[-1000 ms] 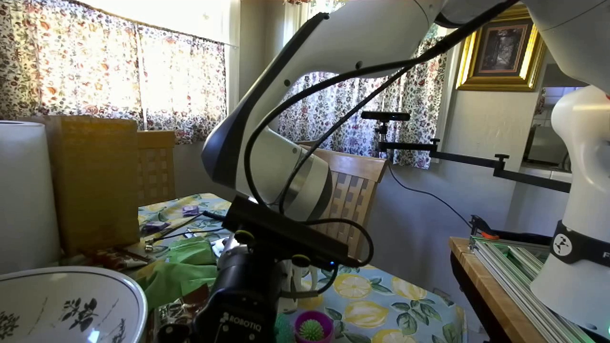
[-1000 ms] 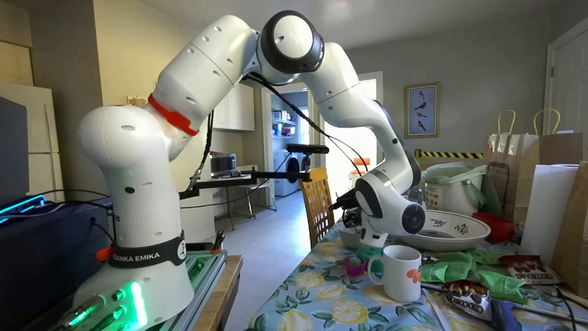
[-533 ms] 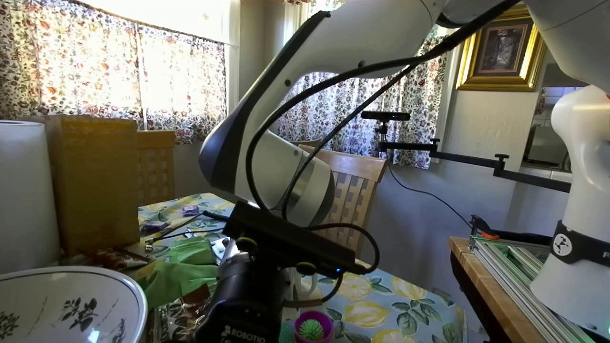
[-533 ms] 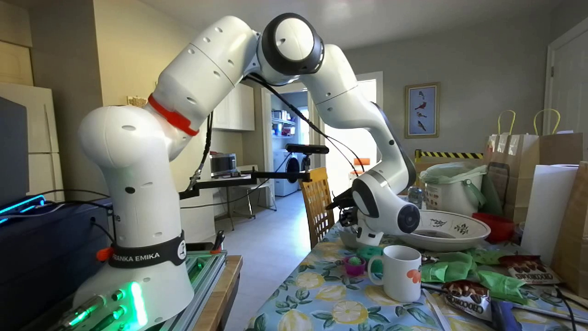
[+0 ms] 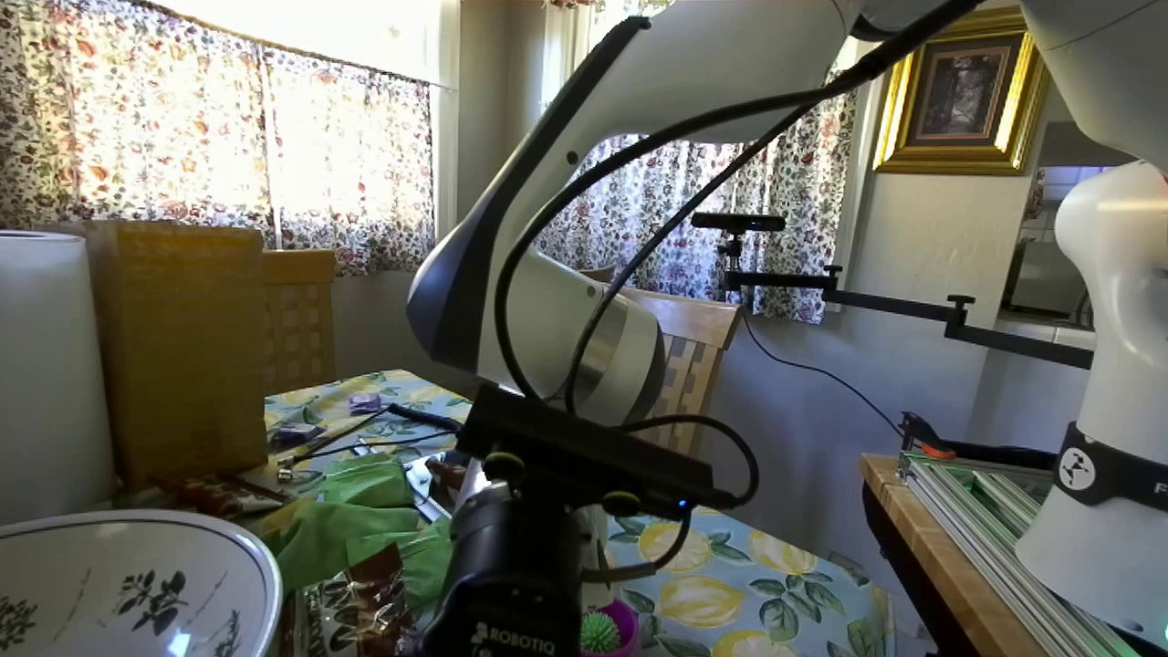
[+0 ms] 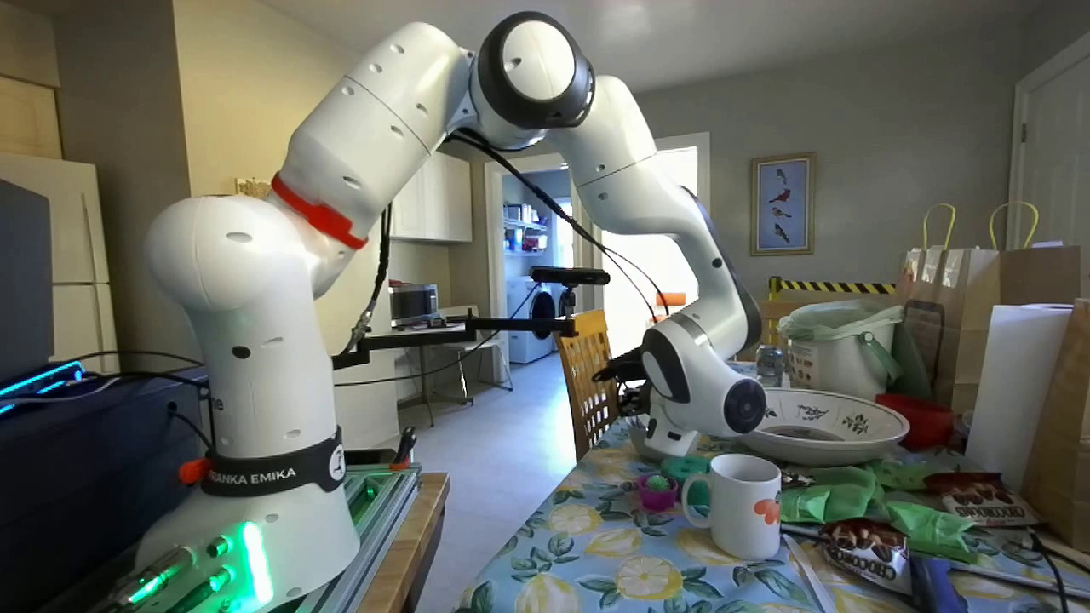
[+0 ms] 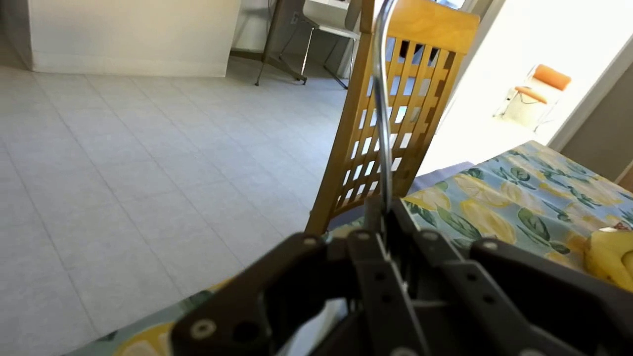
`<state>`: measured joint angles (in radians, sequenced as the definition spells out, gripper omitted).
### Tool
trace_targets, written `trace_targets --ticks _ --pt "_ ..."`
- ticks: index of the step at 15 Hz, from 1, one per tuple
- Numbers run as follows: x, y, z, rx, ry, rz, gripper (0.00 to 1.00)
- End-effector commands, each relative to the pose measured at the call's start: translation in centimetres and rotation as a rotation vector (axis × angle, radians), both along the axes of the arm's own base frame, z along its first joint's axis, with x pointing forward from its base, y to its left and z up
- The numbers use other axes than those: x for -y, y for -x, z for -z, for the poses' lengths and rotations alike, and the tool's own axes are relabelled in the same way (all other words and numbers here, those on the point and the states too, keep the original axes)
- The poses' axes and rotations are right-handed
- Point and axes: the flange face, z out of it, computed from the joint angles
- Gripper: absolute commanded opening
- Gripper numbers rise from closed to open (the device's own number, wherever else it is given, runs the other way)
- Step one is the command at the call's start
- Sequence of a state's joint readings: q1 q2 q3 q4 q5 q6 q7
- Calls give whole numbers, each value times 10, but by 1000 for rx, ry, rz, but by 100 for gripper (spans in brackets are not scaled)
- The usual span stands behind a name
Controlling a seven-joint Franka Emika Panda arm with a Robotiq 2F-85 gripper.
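Note:
In the wrist view my gripper (image 7: 387, 211) is shut on a thin, shiny metal utensil (image 7: 382, 99). The utensil is seen edge-on, bends near its upper end and runs out of the top of the picture, so its kind cannot be told. In an exterior view the black gripper body (image 5: 516, 584) hangs over the table and its fingers are below the frame. A pink cup with a green spiky plant (image 5: 613, 630) is close beside it; it also stands on the table in an exterior view (image 6: 656, 493). There a white mug (image 6: 745, 508) stands nearby, and the wrist hides most of the gripper.
A large white bowl (image 6: 830, 426) and a teal container (image 6: 684, 466) stand near the arm. Green bags (image 5: 356, 529), snack packets (image 6: 867, 549) and a paper towel roll (image 6: 1018, 392) are on the table. A wooden chair (image 7: 341, 148) stands at its edge. Bananas (image 7: 610, 254) lie at the right.
The arm and gripper have shifted rightward in an exterior view, and a little leftward in the opposite exterior view. The objects on the table have not moved.

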<state>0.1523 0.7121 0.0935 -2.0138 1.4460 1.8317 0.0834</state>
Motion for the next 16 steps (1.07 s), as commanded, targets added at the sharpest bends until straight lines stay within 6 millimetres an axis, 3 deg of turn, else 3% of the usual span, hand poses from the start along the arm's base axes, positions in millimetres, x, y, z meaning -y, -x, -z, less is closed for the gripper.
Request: trace_targets --ticks 1,10,16 --pt "10 6 -13 -20 15 24 2" --pt "48 -16 -6 19 53 97 2" --pt "48 -29 -7 50 33 101 2"
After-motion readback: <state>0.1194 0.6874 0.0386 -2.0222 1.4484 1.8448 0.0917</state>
